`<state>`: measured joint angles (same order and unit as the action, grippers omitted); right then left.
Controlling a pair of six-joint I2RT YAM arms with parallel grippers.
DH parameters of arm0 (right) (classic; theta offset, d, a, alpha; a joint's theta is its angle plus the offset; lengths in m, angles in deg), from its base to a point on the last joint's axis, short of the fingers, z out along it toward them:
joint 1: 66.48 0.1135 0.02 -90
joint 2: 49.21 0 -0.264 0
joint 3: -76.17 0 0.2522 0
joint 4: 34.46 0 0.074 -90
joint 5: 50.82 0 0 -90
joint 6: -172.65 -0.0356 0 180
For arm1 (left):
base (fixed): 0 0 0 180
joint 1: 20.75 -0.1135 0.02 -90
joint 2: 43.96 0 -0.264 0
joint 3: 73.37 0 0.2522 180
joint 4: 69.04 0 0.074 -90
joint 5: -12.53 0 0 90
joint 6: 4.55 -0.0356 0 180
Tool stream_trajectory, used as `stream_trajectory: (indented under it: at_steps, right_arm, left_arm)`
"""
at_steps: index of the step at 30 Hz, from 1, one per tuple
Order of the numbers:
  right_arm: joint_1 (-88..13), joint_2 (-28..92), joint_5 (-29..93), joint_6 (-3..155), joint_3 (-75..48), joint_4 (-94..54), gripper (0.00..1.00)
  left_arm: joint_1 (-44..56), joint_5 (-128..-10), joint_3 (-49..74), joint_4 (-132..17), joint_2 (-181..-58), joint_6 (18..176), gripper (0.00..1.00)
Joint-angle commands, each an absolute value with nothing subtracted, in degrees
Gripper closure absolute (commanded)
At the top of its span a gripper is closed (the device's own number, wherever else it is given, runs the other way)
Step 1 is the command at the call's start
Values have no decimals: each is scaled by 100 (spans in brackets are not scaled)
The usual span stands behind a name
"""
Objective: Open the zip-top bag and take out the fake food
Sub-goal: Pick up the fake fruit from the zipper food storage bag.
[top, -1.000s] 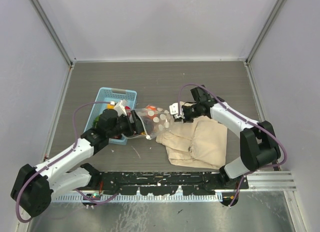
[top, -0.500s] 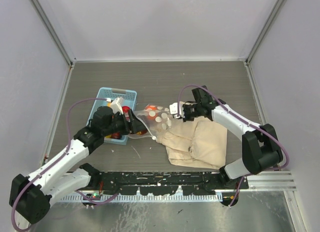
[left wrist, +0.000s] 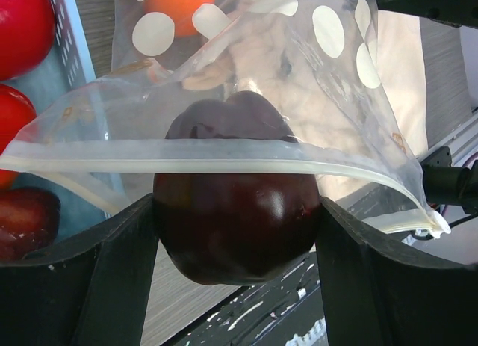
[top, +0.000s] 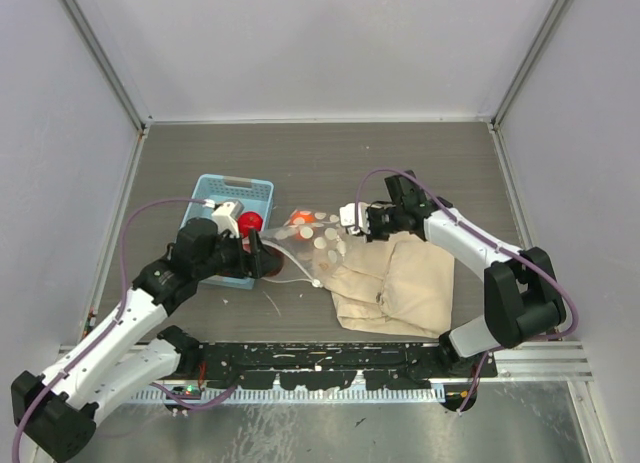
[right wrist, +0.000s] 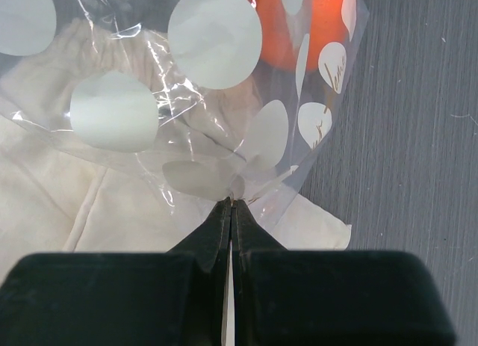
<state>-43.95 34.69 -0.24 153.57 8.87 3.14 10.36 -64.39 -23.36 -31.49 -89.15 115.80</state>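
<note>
– Your left gripper [left wrist: 237,245] has drawn back toward the light blue basket [top: 236,187], and the zip-top bag [top: 310,238] stays about where it was.
– What does it hold?
– A dark maroon fake fruit [left wrist: 237,211], clamped between wide-set fingers at the bag's open mouth. Your right gripper [right wrist: 231,208] pinches the bag's far edge tight.
– What's left?
– An orange piece [right wrist: 317,21] sits inside; red ones [top: 250,221] lie in the basket.

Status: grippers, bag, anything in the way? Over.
Left gripper shut on dark maroon plastic fruit at the mouth of the clear white-spotted zip-top bag. Right gripper shut, pinching its far end. Orange plastic fruit inside. Zip strip across held fruit.
</note>
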Motion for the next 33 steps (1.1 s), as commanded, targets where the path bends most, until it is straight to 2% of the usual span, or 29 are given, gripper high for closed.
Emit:
stream_trajectory:
  at_steps: [1, 13, 33]
  right_arm:
    - [-4523, 3433, -33, 15219, 762, 128, 97]
    - [-4889, 3319, -160, 15139, 729, 132, 97]
    - [-5008, 3354, -166, 15138, 680, 196, 97]
  left_arm:
    - [1019, -6430, -2058, -3147, -8676, 11518, 71]
    - [1019, -6520, -1972, -2935, -8356, 11772, 71]
    - [1010, -7549, -1710, -1851, -7542, 11506, 69]
